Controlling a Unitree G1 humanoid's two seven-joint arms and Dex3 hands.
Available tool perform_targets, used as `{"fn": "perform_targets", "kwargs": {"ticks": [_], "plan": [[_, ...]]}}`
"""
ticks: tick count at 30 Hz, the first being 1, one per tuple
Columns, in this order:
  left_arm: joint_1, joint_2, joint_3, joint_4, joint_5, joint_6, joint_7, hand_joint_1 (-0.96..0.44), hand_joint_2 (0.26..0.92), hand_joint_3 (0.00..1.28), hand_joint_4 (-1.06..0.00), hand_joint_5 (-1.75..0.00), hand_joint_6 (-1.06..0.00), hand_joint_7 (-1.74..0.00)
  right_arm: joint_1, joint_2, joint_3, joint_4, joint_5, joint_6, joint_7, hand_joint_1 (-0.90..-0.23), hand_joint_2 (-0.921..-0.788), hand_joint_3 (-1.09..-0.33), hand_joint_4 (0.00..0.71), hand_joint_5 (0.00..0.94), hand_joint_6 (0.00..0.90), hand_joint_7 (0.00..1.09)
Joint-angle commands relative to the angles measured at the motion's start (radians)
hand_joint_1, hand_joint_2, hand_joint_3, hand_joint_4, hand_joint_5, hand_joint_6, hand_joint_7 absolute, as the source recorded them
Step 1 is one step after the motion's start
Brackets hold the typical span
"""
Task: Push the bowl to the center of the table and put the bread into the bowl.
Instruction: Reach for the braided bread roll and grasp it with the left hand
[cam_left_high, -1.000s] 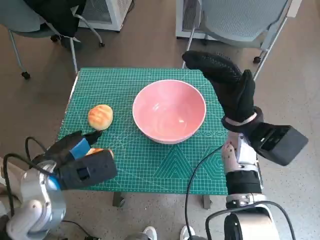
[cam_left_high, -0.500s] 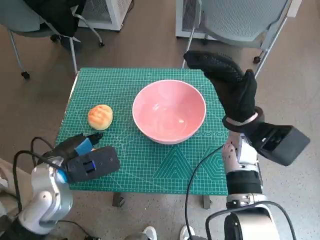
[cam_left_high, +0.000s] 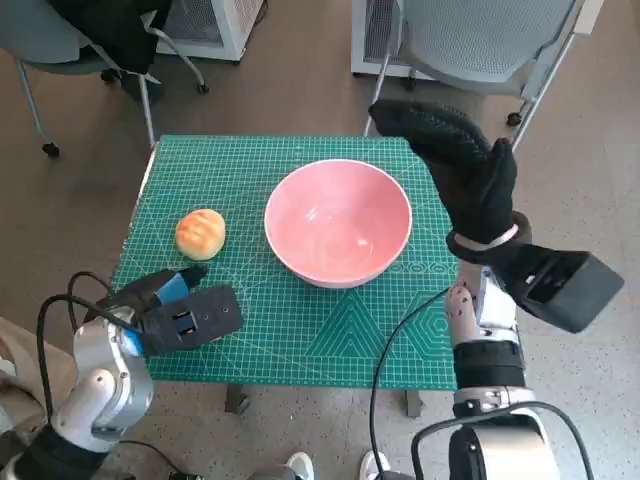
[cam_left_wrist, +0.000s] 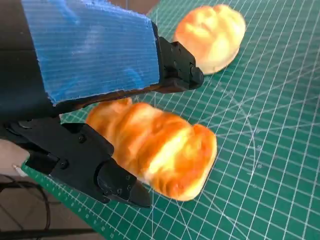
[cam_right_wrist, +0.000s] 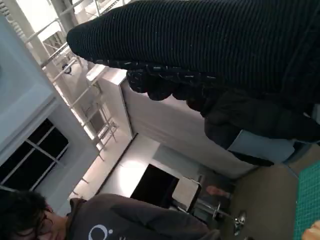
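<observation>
The bowl (cam_left_high: 338, 222), pink and with nothing in it, stands on the green cutting mat (cam_left_high: 300, 340) near the mat's middle, so the pushing part of the task looks done or nearly so. Left of the bowl, apart from it, lies a round bun (cam_left_high: 200, 233). Nearer the robot than that bun, at the mat's near left corner, a longer loaf (cam_left_wrist: 157, 147) shows in the left wrist view; in the head view it is hidden under the left hand (cam_left_high: 165, 310). That hand lies over the loaf with one black finger (cam_left_wrist: 175, 80) along its far side and another under its near side, both touching the crust; the loaf seems to rest on the mat, so I judge the grasp to be closing rather than a lift begun.

The right hand (cam_left_high: 455, 165) is raised well above and to the right of the bowl, fingers together and extended, holding nothing; it is clear of the rim.

The step in hand is taking up the bread. The next move calls for a firm pinch that does not crush the soft loaf, then a lift and carry rightward past the round bun to above the bowl.

A person shows in the right wrist view.
</observation>
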Motion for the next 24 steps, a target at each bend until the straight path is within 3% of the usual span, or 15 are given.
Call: {"fn": "perform_targets", "kwargs": {"ticks": [1, 13, 17, 21, 23, 24], "plan": [[-0.012, -0.007, -0.012, 0.023, 0.019, -0.01, 0.002, -0.16, 0.686, 0.0, -0.11, 0.0, -0.28, 0.0, 0.015, -0.007, 0.001, 0.002, 0.004, 0.01, 0.007, -0.698, -0.921, -0.833, 0.062, 0.001, -0.001, 0.25], [-0.013, -0.026, -0.025, 0.092, 0.028, -0.04, 0.01, -0.09, 0.694, 0.0, -0.13, -0.01, -0.28, 0.0, 0.021, -0.006, 0.004, -0.007, 0.002, 0.012, 0.006, -0.701, -0.921, -0.834, 0.062, 0.0, -0.001, 0.25], [-0.018, -0.031, -0.029, 0.121, 0.033, -0.053, 0.01, -0.08, 0.7, 0.01, -0.18, -0.03, -0.3, -0.01, 0.021, -0.005, 0.004, -0.008, 0.004, 0.016, 0.007, -0.707, -0.921, -0.833, 0.062, 0.0, -0.001, 0.25], [-0.026, -0.04, -0.029, 0.159, 0.031, -0.067, 0.014, -0.02, 0.709, 0.01, -0.28, -0.06, -0.34, -0.02, 0.022, -0.006, 0.003, -0.008, 0.004, 0.016, 0.007, -0.71, -0.921, -0.833, 0.062, 0.0, -0.001, 0.25], [-0.03, -0.045, -0.027, 0.177, 0.028, -0.072, 0.017, 0.01, 0.717, 0.01, -0.39, -0.12, -0.36, -0.03, 0.023, -0.006, 0.004, -0.011, 0.003, 0.016, 0.005, -0.71, -0.921, -0.833, 0.062, 0.0, -0.001, 0.25], [-0.034, -0.048, -0.025, 0.19, 0.027, -0.074, 0.02, 0.09, 0.75, 0.03, -0.47, -0.33, -0.37, -0.03, 0.024, -0.006, 0.004, -0.013, 0.002, 0.015, 0.004, -0.71, -0.921, -0.833, 0.062, 0.0, -0.001, 0.25]]}}
